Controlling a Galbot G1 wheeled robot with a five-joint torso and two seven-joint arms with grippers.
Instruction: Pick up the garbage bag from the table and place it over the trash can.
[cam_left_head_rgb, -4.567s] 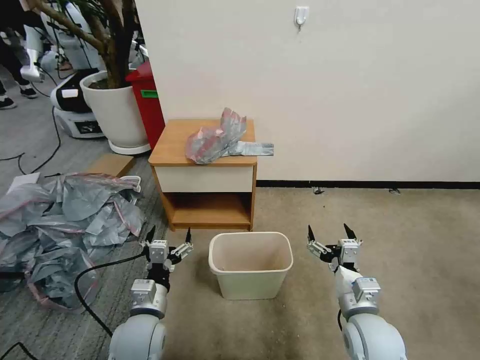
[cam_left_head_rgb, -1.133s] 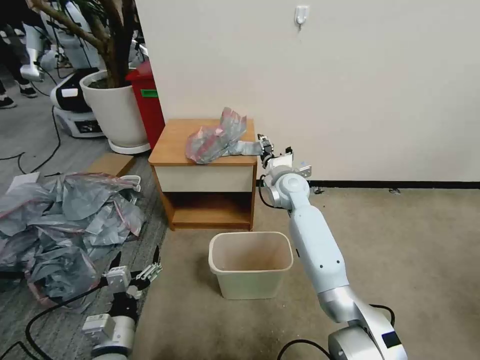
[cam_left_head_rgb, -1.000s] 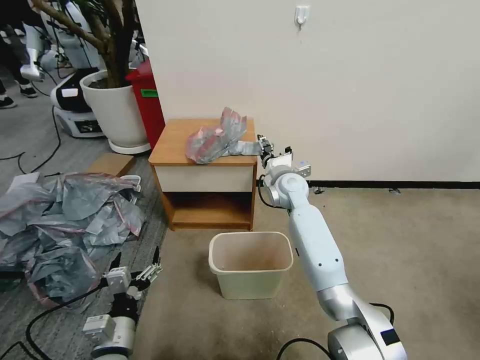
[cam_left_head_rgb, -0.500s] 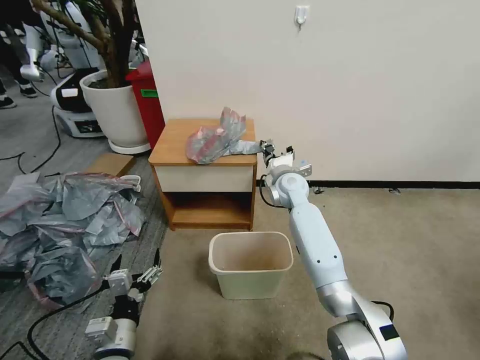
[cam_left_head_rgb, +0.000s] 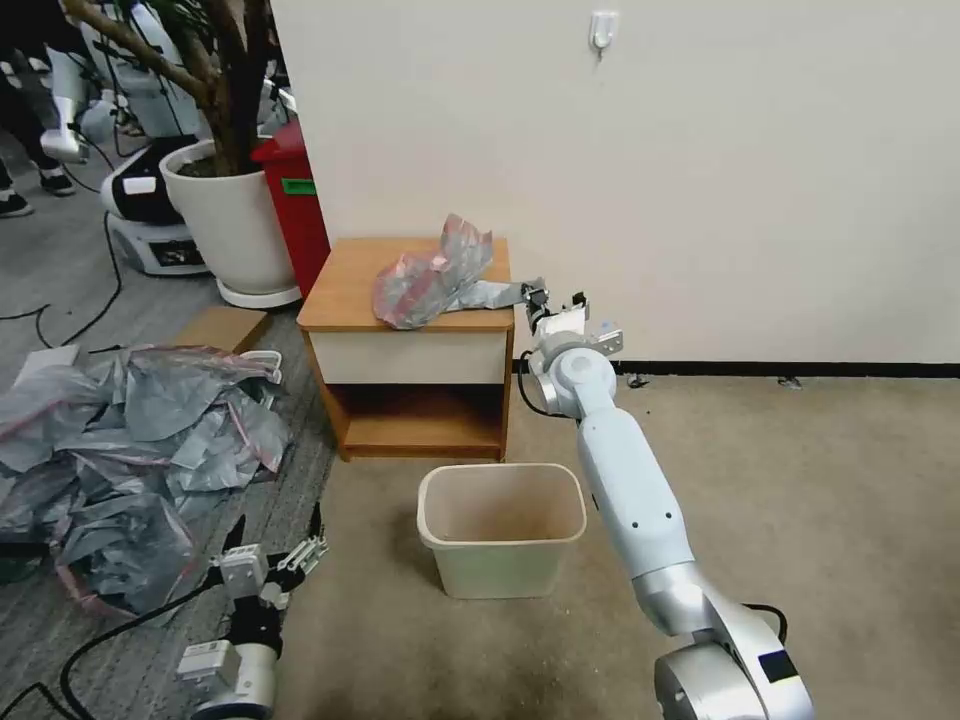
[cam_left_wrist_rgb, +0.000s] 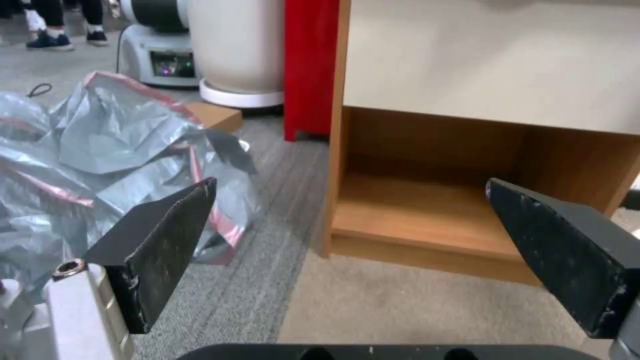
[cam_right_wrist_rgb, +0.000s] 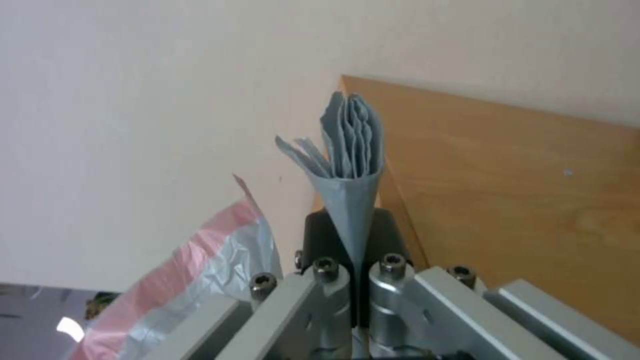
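My right arm is extended forward and up, its white forearm rising from the shoulder to the elbow joint and wrist. The right gripper (cam_left_head_rgb: 536, 296) points toward my left, and its jaws are closed on a folded grey end of the garbage bag (cam_left_head_rgb: 440, 275); in the right wrist view that pleated strip (cam_right_wrist_rgb: 350, 165) stands pinched between the two jaws and fans out beyond their tips. My left arm is held low at my left side. The left gripper (cam_left_head_rgb: 275, 540) points forward with its black fingers (cam_left_wrist_rgb: 160, 245) spread wide, nothing between the jaws.
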